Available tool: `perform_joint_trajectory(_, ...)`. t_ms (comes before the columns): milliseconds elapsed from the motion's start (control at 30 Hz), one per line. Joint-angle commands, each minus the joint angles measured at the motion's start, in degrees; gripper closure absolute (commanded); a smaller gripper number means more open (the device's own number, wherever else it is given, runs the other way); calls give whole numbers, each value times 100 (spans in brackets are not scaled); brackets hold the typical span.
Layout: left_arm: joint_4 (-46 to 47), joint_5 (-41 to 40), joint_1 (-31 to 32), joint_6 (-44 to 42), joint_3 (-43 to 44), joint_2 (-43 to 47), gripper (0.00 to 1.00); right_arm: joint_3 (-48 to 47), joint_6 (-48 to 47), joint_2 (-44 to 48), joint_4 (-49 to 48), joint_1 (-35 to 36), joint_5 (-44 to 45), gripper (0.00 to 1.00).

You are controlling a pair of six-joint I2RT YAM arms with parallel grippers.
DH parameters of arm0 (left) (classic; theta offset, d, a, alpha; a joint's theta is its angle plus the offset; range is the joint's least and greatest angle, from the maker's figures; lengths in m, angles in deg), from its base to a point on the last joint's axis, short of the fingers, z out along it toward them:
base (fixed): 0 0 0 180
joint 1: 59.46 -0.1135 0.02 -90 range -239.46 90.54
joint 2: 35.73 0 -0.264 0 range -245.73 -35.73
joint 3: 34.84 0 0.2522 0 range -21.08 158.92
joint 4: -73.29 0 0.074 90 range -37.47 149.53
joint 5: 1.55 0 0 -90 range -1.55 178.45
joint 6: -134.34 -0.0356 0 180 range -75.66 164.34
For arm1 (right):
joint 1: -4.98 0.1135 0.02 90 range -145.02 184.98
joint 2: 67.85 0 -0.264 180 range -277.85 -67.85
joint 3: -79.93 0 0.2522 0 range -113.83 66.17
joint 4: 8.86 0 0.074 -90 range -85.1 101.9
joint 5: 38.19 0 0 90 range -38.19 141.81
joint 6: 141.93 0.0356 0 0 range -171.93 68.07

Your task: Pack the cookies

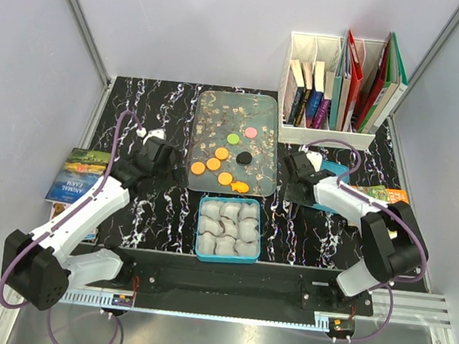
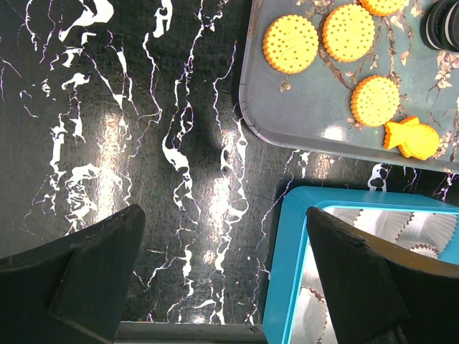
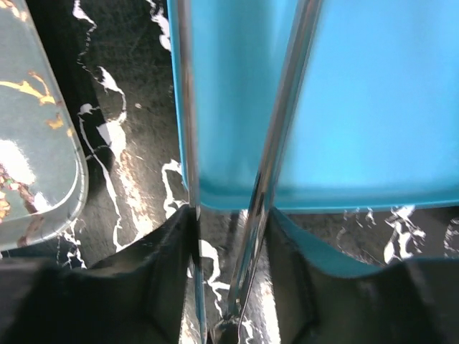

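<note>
Left wrist view: the cookies (image 2: 290, 43) are found on the tray (image 2: 315, 122), ahead and right of the left gripper (image 2: 222, 236), whose jaws are spread wide, while the right gripper (image 3: 229, 229), farther off, is closing on thin tongs (image 3: 269, 158).

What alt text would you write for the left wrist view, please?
The left gripper hangs open over a black marbled table. Top right, a grey tray holds round orange cookies and a fish-shaped one; bottom right is a blue box of paper cups.
</note>
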Motion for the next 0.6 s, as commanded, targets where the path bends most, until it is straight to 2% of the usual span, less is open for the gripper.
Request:
perform_joint_trajectory(0,140,91,22,-6,-18,62,1,40,61,355,182,-50,155,54)
perform_joint_trajectory(300,140,91,22,12,-10,62,1,-21,53,909,428,-41,32,55)
perform_joint_trajectory(567,131,82,22,20,-9,71,1,-434,-264,1700,603,82,-671,59)
